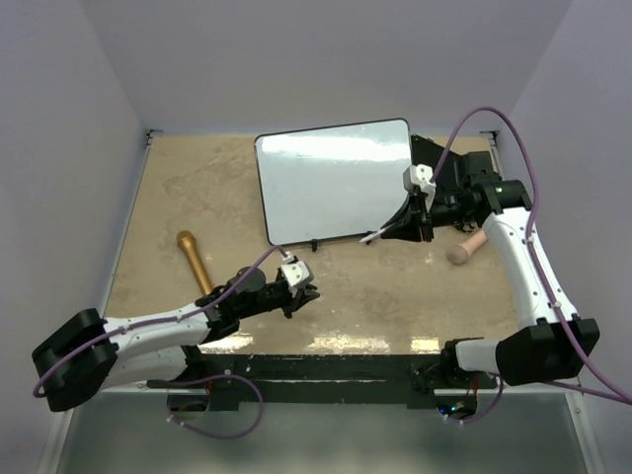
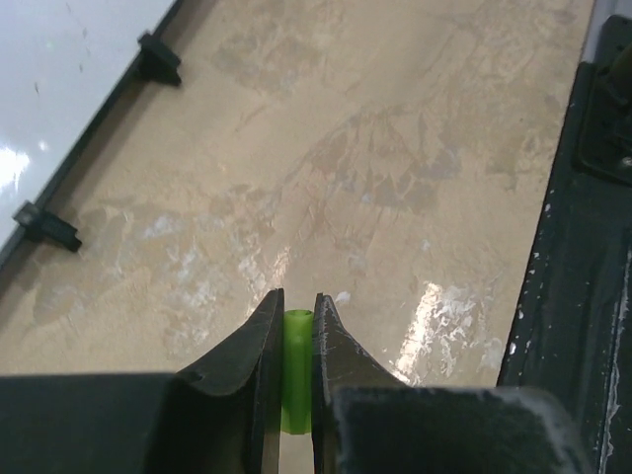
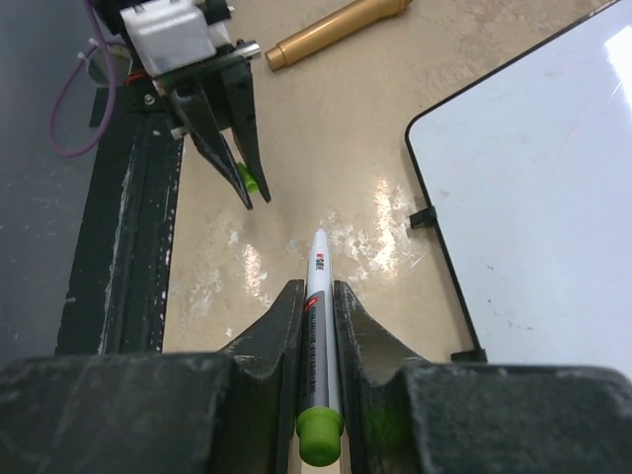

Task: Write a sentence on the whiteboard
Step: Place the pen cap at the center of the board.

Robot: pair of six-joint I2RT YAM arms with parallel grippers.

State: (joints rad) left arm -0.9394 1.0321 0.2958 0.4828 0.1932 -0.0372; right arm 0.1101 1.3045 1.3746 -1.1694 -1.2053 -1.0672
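Tan table (image 1: pixel 395 286): whiteboard (image 1: pixel 331 183), seemingly gold microphone (image 1: pixel 196 260)

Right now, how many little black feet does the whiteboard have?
2. Both stick out from the whiteboard's near edge onto the tan table: one foot toward the top of the left wrist view, the other foot lower left. None show on other edges.

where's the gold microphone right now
In the top view the gold microphone lies on the table's left side, left of the whiteboard and the left gripper.

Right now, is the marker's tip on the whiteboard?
No, the marker in the right jaws points at bare table beside the whiteboard.
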